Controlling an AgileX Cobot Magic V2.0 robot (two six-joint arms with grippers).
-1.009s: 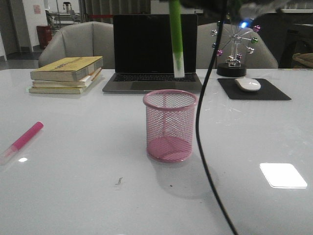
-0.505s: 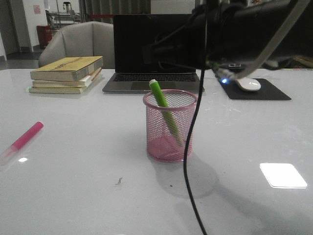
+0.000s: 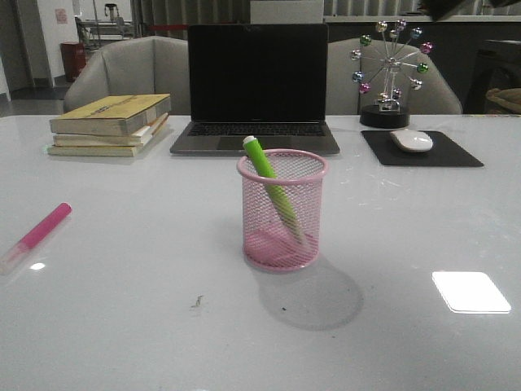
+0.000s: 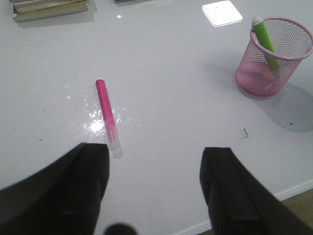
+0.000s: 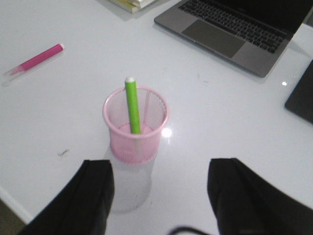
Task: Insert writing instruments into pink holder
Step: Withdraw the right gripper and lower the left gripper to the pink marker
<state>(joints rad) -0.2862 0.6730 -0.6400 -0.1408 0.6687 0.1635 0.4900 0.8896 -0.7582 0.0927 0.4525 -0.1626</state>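
Markers are what I am sorting: the green marker (image 3: 272, 190) is leaning tilted inside the pink holder (image 3: 282, 210), its pale end poking over the rolled rim, while the pink marker (image 4: 106, 114) is lying flat on the table (image 3: 122, 309), well apart from the cup on my left side. My left gripper (image 4: 155, 188) is hovering still well short of it with jaws spread wide and empty; my right gripper (image 5: 161, 196) is moving away from the holder, jaws likewise apart and holding nothing. I am judging the next step to be a left-arm pickup: closing across the barrel near its middle, so the marker lifts level. Its smooth plastic body may slide on the glossy tabletop. Wire mesh makes the cup light, so I am planning a gentle drop.
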